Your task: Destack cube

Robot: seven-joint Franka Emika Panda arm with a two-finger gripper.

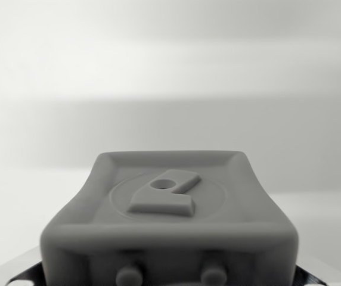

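A grey moulded gripper housing (pixel 169 220) fills the lower middle of the wrist view. It has a raised logo in a circle on top and two round studs at its front edge. No fingertips show, so I cannot tell whether the gripper is open or shut. No cube appears anywhere in this view. Whatever lies below the housing is hidden.
Behind the housing is only a blurred white and pale grey surface (pixel 170 77), with a darker grey band across the middle. Small dark and white patches (pixel 21 271) peek out at the bottom corners beside the housing.
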